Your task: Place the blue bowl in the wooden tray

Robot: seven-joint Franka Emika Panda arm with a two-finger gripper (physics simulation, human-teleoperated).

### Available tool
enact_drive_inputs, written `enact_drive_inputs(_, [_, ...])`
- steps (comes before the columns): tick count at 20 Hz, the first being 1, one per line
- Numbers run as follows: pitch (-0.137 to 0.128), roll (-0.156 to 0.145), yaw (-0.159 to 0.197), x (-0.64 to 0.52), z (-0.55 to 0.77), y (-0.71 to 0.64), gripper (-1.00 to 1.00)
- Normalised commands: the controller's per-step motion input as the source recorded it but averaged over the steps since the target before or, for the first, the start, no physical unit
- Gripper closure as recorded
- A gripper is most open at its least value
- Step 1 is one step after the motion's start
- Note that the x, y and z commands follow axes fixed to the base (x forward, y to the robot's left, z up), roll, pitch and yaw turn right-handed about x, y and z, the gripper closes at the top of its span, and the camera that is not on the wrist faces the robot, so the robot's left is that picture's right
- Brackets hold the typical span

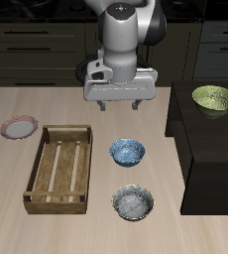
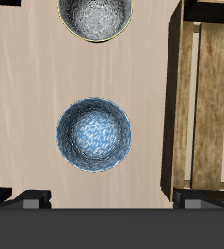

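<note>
The blue bowl (image 1: 127, 151) stands on the table beside the wooden tray (image 1: 60, 168), about level with the tray's back end. In the wrist view the blue bowl (image 2: 94, 133) shows its white mottled inside, with the wooden tray's wall and slats (image 2: 204, 97) beside it. My gripper (image 1: 120, 103) hangs above the table, a little behind the blue bowl, and is open and empty. Its fingers (image 2: 32, 198) show as dark tips apart from the bowl.
A grey bowl (image 1: 133, 202) sits nearer the table's front edge and also shows in the wrist view (image 2: 95, 17). A green bowl (image 1: 215, 99) rests on a dark raised block (image 1: 210, 149). A small pink plate (image 1: 19, 127) lies beyond the tray.
</note>
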Motion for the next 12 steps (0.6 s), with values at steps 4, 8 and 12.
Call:
enact_drive_inputs(4, [0.019,-0.011,-0.013,0.12,-0.36,0.0,-1.0])
enact_drive_inputs(8, [0.038,0.012,-0.023,0.06,-0.24,-0.01,-1.0])
enact_drive_inputs(12, [-0.01,-0.002,0.002,0.03,-0.17,0.01,-1.0])
